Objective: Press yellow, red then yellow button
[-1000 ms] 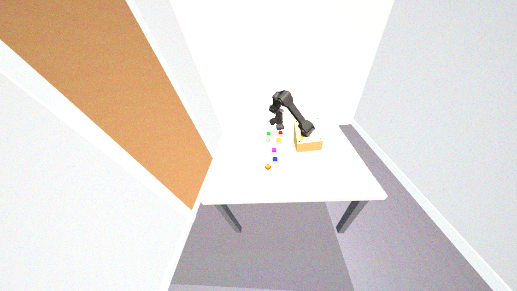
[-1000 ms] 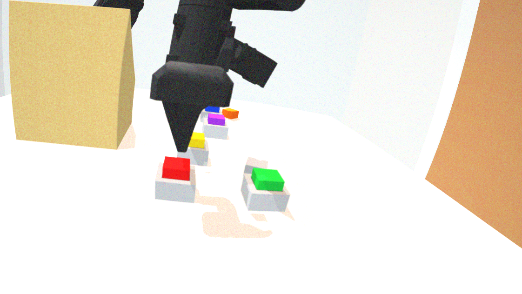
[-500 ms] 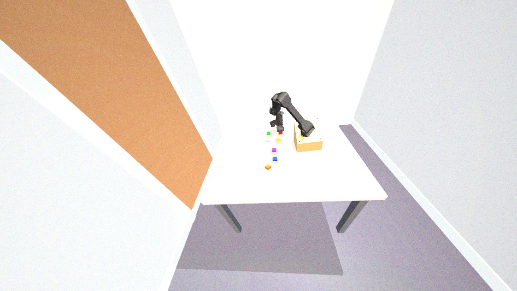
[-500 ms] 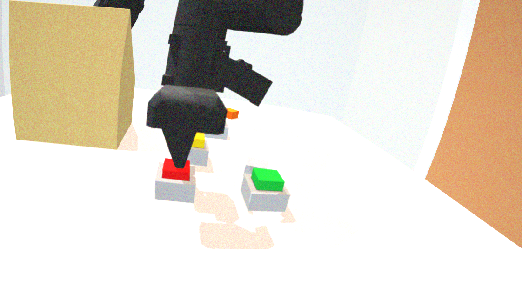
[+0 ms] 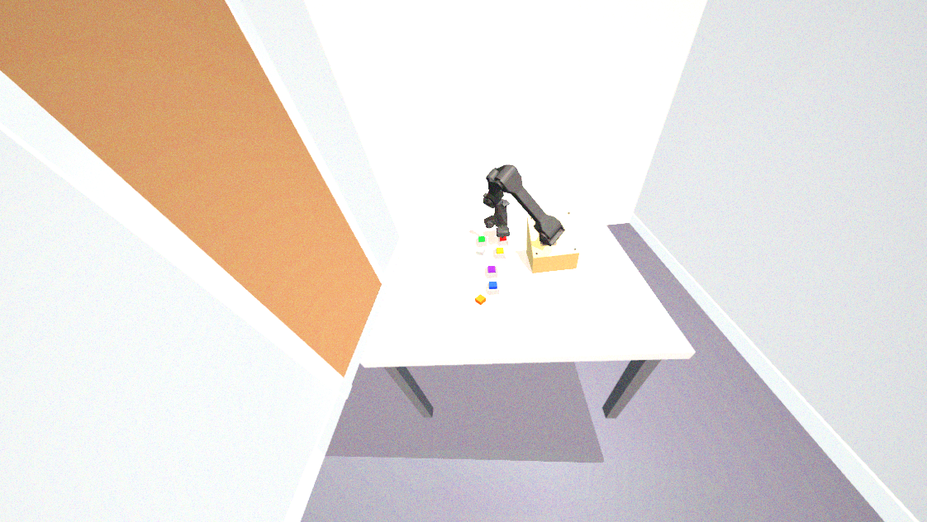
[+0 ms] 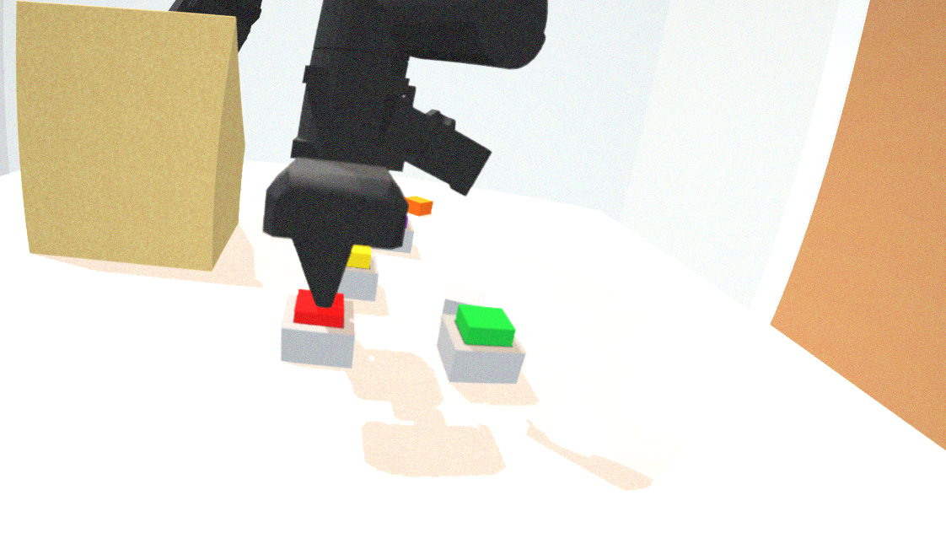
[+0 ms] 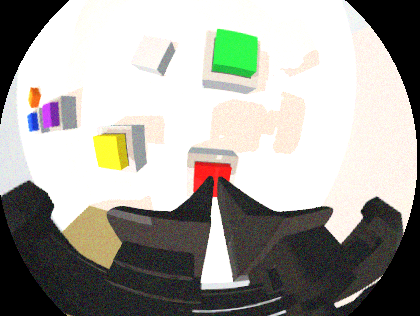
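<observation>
On my far left stands the tan mounting box (image 6: pixel 126 132) that carries the arm. Next along, my gripper (image 6: pixel 323 301) points straight down with its jaws drawn together to a single tip, nothing between them, and that tip touches the top of the red button (image 6: pixel 319 309), which sits low in its grey housing (image 6: pixel 316 344). Just behind it I see the yellow button (image 6: pixel 360 256), partly hidden by the claw. Further back an orange block (image 6: pixel 419 206) lies on the white table (image 6: pixel 662 397). To the right sits the green button (image 6: pixel 486 325).
</observation>
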Available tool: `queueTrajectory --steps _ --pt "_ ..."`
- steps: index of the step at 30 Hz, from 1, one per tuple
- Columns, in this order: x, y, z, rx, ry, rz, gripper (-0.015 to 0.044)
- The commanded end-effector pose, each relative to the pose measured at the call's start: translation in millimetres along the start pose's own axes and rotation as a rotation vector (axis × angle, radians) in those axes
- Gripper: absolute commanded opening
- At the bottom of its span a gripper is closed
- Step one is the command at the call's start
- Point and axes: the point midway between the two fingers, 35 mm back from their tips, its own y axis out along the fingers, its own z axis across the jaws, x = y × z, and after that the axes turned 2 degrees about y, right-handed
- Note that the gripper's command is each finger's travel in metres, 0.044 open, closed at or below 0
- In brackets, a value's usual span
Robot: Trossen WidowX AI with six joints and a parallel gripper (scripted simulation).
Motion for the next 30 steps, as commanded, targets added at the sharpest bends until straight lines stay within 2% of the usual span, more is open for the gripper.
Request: queueTrajectory --steps 1,10,14,21,23,26,30 --pt "-2 2 2 0.009 0.008 0.004 0.002" --pt "-2 2 2 0.009 0.008 0.004 0.002" --pt "-2 -28 1 0.007 0.008 0.004 0.002" --pt "-2 -31 1 0.007 0.009 0.004 0.002" --pt "-1 -44 0 0.007 0.009 0.004 0.002" --pt "-2 -89 0 0.005 0.009 0.005 0.002" --pt "-2 -93 0 0.005 0.009 0.005 0.002"
